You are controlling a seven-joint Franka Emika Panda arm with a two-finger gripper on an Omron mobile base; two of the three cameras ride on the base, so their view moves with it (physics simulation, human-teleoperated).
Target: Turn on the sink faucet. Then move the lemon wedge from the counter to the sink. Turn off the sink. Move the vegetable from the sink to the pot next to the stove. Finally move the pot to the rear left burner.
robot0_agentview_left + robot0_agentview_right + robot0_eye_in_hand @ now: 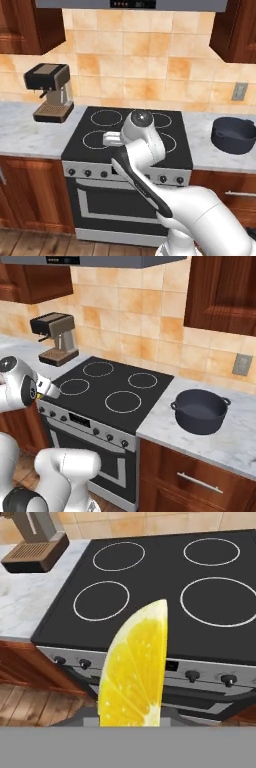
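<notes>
Carrying the lemon wedge (pixel 134 667) pinched between its nearly closed fingers, the gripper (pixel 131 714) hangs before the stove (pixel 165 587); the pot (pixel 200 410) waits empty on the counter (pixel 235 441), so drop-off and the rear left burner (pixel 119 555) move apparently remain.

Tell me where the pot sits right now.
The pot sits on the counter just right of the stove, below the wall outlet.

The lemon wedge (pixel 134 669) stands upright in the pincer's grip; beyond it lies the stove (pixel 165 587), coffee machine (pixel 35 549) farther left.
</notes>
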